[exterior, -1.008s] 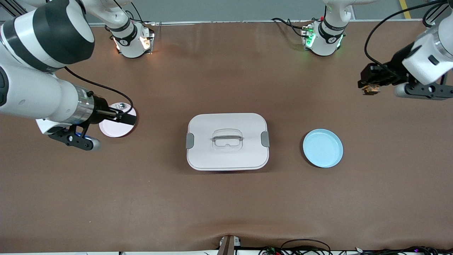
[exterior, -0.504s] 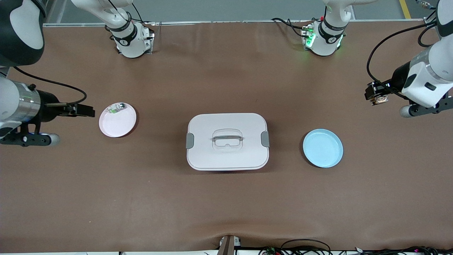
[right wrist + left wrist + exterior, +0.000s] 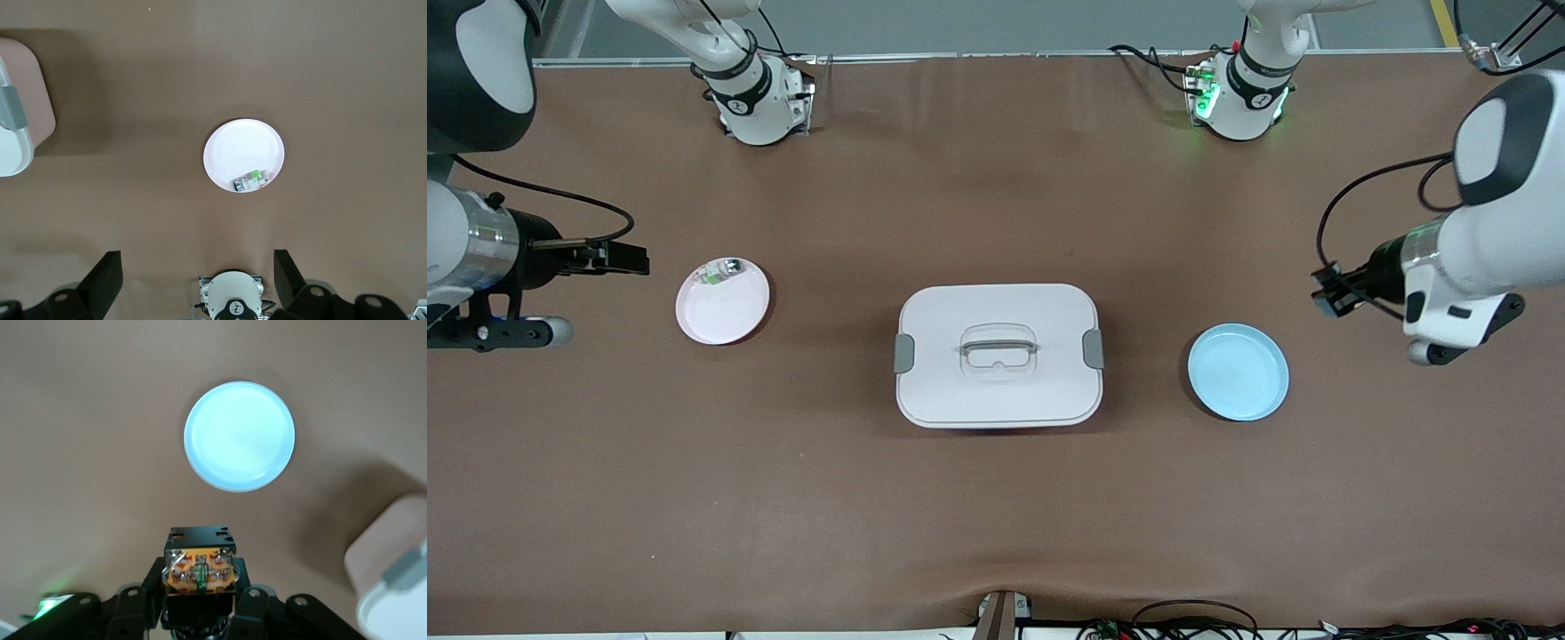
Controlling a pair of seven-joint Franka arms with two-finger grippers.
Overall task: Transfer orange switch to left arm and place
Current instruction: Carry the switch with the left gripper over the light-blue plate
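Note:
The orange switch (image 3: pixel 200 565), a small black block with an orange and tan face, sits between the fingers of my left gripper (image 3: pixel 1327 295), which is shut on it. That gripper hangs over bare table beside the blue plate (image 3: pixel 1238 372), toward the left arm's end. The white box (image 3: pixel 996 356) with grey side clips stands mid-table; one corner of the box (image 3: pixel 393 580) shows in the left wrist view. My right gripper (image 3: pixel 630 260) is open and holds nothing. It hangs over the table beside the pink plate (image 3: pixel 725 309), toward the right arm's end.
A small silvery-white part with green (image 3: pixel 720 270) lies on the pink plate (image 3: pixel 240 150), at its rim nearest the arm bases. The blue plate (image 3: pixel 239 437) holds nothing. The arm bases (image 3: pixel 758 98) stand along the table's back edge.
The left arm swung toward the front camera with the switch, coming closer to the blue plate. The right gripper drew back off the pink plate toward its end of the table.

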